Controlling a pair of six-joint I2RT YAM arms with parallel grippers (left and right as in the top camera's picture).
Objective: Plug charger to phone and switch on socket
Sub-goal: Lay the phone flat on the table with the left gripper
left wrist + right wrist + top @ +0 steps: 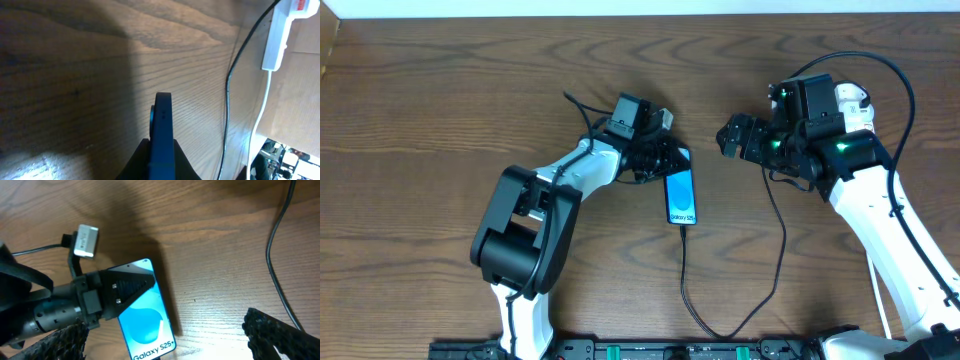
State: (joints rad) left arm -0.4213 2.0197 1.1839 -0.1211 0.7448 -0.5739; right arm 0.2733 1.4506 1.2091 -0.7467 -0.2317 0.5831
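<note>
The phone point(681, 197) sits near the middle of the desk point(440, 100), screen up and lit blue, its long side running from 12 to 6 o'clock in the overhead view. I cannot tell whether it rests flat on the wood or is slightly lifted. The charger point(684, 275) meets the phone's 6 o'clock end. From there the thin black cable drops toward the near edge, bends, and climbs back toward 1 o'clock under my right arm. I cannot tell whether the plug tip is fully seated.

My left pincer point(668, 160) is clenched on the phone's 12 o'clock end. From my left wrist the phone shows edge-on between the two fingers.

The socket point(278, 35), white with a red mark, shows only at the 1 o'clock corner of my left wrist view. A white lead hangs from its end, beside the black cable.

My right pincer point(725, 137) hangs at about 2 o'clock from the phone, apart from it. It is released, its fingers spread wide and grasping nothing.
</note>
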